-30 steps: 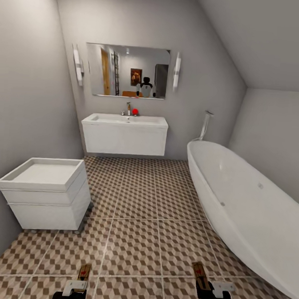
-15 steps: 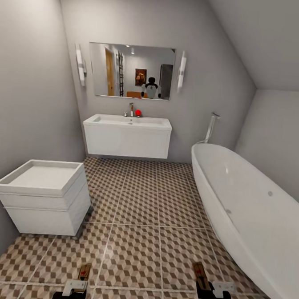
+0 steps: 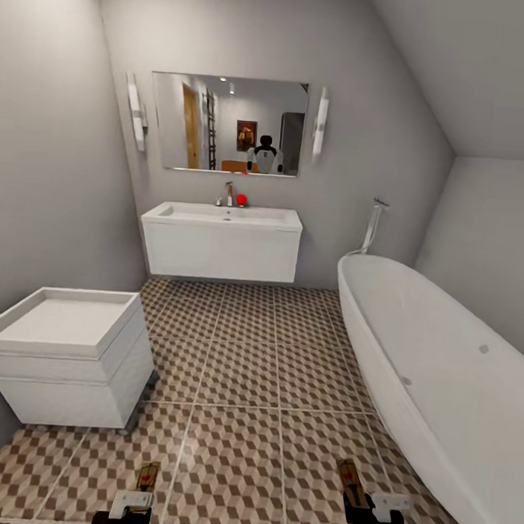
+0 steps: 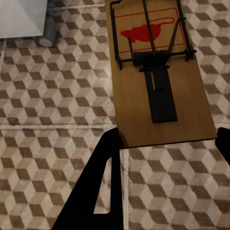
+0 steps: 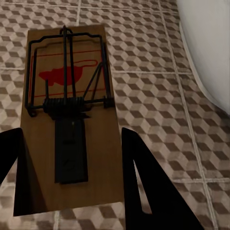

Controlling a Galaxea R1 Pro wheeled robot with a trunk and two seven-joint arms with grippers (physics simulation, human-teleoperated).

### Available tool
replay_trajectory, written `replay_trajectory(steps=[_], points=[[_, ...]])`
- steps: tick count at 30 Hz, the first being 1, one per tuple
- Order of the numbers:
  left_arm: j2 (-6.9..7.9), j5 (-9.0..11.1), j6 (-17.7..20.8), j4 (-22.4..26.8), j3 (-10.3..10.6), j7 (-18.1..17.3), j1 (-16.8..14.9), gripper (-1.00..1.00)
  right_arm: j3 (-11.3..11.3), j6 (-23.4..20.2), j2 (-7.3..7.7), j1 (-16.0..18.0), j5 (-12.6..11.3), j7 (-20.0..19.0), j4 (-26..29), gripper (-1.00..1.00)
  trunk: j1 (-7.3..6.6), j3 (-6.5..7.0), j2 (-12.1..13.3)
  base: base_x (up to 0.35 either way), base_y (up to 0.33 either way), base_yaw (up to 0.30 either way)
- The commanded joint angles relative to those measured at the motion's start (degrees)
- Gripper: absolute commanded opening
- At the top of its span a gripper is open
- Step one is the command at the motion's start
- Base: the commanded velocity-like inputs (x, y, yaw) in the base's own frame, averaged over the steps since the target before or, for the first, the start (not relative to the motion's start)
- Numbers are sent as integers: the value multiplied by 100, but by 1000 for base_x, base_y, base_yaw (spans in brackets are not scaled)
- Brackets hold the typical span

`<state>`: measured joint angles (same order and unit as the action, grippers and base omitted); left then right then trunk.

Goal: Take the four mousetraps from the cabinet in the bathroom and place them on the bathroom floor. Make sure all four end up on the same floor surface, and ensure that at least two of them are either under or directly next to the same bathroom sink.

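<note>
Each hand carries one mousetrap above the bathroom floor (image 3: 239, 370), which has cube-patterned tiles. My left gripper (image 3: 131, 504) (image 4: 168, 136) is shut on the end of a brown wooden mousetrap (image 3: 148, 477) (image 4: 155, 72) with dark wire and a red mark. My right gripper (image 3: 371, 508) (image 5: 69, 134) is shut on a second mousetrap (image 3: 348, 479) (image 5: 72, 120) in the same way. The sink (image 3: 220, 239), a white basin with a chrome tap on a wall-hung unit, stands straight ahead at the far wall, well beyond both grippers.
A white square cabinet stands by the left wall. The white oval bathtub (image 3: 433, 383) runs along the right side, and its edge (image 5: 211, 57) lies close to my right hand. A mirror (image 3: 227, 124) hangs above the sink. Open tiles lie between cabinet and tub.
The whole view has shifted as the camera moved forward and turned slightly; the cabinet and tub sit nearer and lower in the picture. Both grippers keep their mousetraps.
</note>
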<state>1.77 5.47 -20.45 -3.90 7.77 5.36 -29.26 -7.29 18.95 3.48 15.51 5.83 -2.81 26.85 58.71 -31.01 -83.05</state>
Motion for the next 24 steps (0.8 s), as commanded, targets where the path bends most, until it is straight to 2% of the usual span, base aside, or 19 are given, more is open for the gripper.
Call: replay_trajectory(steps=[1, 24], points=[[-2, 50, -38, -23, 49, 9, -9, -100, -46, 20, -5, 4, 43, -17, -4, -100, 2, -5, -3, 207, 0, 0], [-2, 50, -38, -23, 49, 9, -9, -100, -44, 21, -6, 4, 46, -17, -4, -100, 2, -5, -3, 207, 0, 0]])
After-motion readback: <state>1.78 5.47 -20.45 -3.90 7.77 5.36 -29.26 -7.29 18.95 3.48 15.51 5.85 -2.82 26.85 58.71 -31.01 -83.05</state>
